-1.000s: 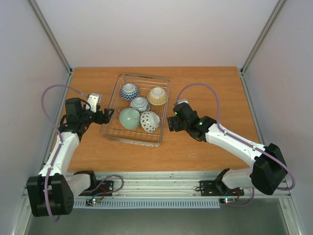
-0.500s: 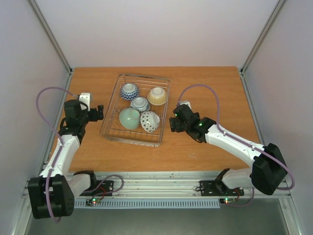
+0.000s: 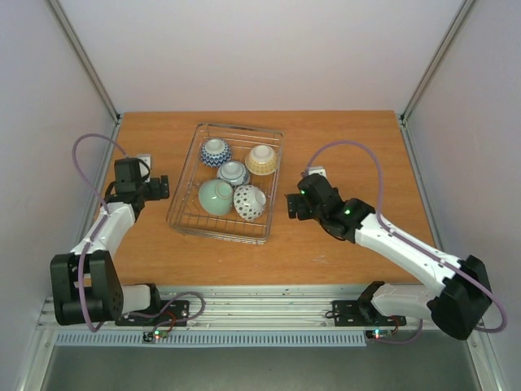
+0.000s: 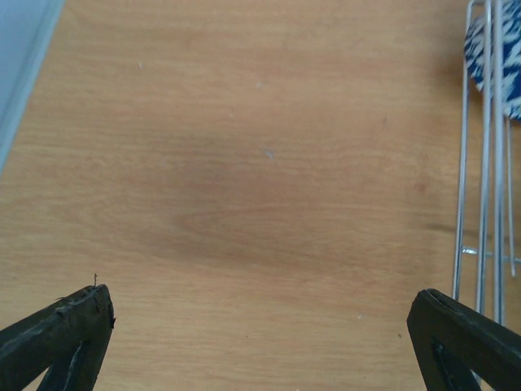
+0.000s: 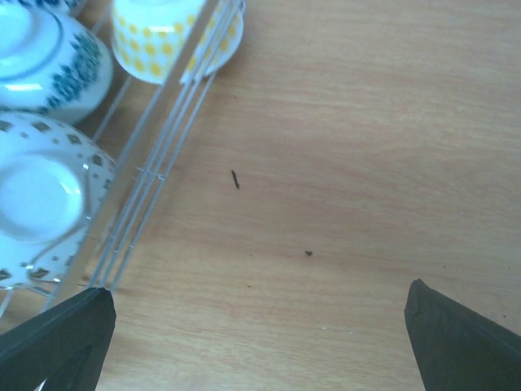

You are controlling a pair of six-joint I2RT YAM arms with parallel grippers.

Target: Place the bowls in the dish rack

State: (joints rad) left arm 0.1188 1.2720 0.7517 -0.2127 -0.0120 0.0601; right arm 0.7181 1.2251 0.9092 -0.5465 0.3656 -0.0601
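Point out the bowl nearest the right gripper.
The white dark-speckled bowl in the near right corner of the dish rack, across its wire side from the right gripper; the other four sit farther off.

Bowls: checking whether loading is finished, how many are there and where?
5, all in the dish rack: blue-patterned bowl far left, cream-yellow bowl far right, white bowl centre, mint green bowl near left, speckled bowl near right. None appears hidden.
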